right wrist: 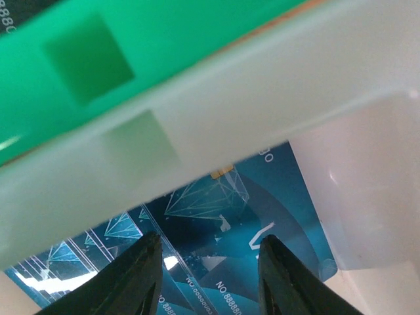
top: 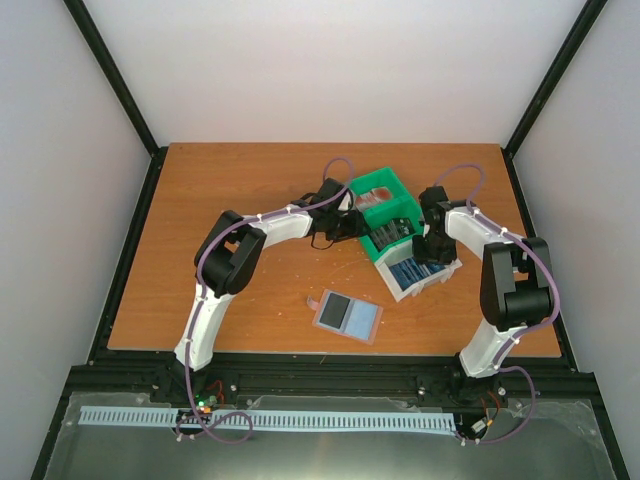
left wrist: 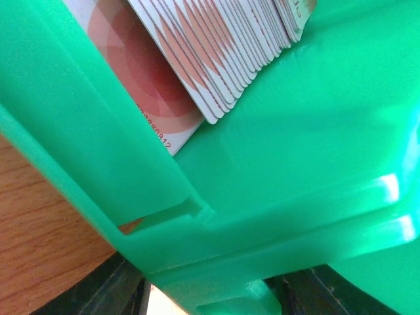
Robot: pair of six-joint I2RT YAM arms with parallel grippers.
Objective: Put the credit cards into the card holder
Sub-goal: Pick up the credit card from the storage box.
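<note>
Card holder [top: 347, 316] lies open on table [top: 220, 180], near centre, well apart from both arms; you can't tell if dark patch inside is a card. Farther right: your right gripper [right wrist: 210, 282], jaws apart, nothing clamped, over blue credit cards [right wrist: 216, 216] in tray [top: 378, 181]. Left gripper [top: 343, 222] at tray's green wall by red-and-white cards [left wrist: 216, 72]; jaws part open. Loading mostly ahead.

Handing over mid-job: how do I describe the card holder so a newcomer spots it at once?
On the wooden table, look near the front edge, just in front of the green-and-white tray. The card holder lies there open and flat. Unlike the boxy tray, it is a thin pink-rimmed rectangle, grey-blue inside.
</note>
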